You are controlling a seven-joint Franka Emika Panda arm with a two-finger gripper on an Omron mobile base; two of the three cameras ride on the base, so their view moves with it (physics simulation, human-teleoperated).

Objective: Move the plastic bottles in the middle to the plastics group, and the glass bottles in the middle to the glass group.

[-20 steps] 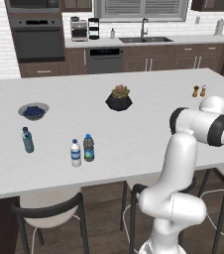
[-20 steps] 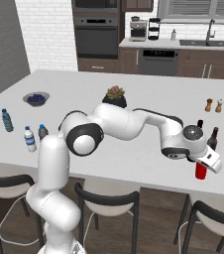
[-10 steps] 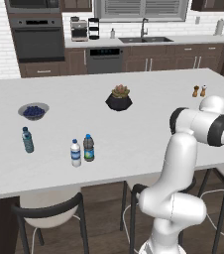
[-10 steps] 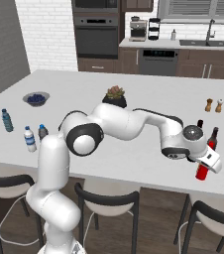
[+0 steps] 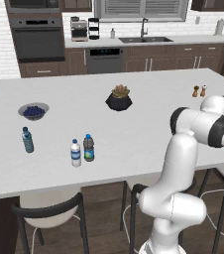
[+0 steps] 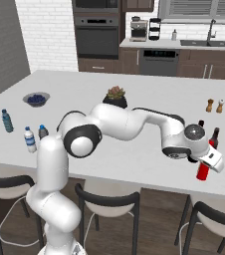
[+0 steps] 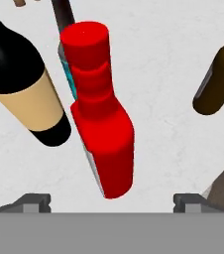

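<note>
Right base view, counter: the long white island counter (image 6: 149, 97) runs across the room, with dark stools tucked along its near edge.
Arm: the white arm (image 6: 129, 122) bends low over the counter and reaches to the right front corner.
Claw: in the hand view the gripper (image 7: 111, 202) looks down at a slant, its jaws spread wide. One dark fingertip (image 7: 34, 201) shows on each side of the red bottle, and neither touches it. It holds nothing.
Plant: a small succulent in a black pot (image 5: 119, 99) sits mid-counter, well apart from everything else.
Bowl: a grey bowl of blueberries (image 5: 33, 111) sits towards the left end.
Red bottle: the red bottle (image 7: 101, 129), with a red cap and a strip of white along its side, stands upright on the counter under the claw, close to the front edge (image 6: 202, 170).
Dark labelled bottle: a dark bottle with a yellow-orange label (image 7: 25, 84) stands just beside the red one, apart from it.
Brown bottle: a plain brown bottle (image 7: 220, 79) stands on the red one's other side, a little further off.
Teal-blue bottle: a slim bottle with a dark neck (image 7: 68, 74) pokes out from behind the red one. I cannot tell whether they touch.
Middle pair: a white water bottle with a blue label (image 5: 75, 153) and a grey-clear bottle with a blue cap (image 5: 88, 148) stand side by side near the front left.
Teal bottle: a small teal-tinted bottle (image 5: 28, 140) stands alone further left, below the bowl.
Shakers: two small shakers (image 5: 199, 91) stand together near the right end, behind the arm.
</note>
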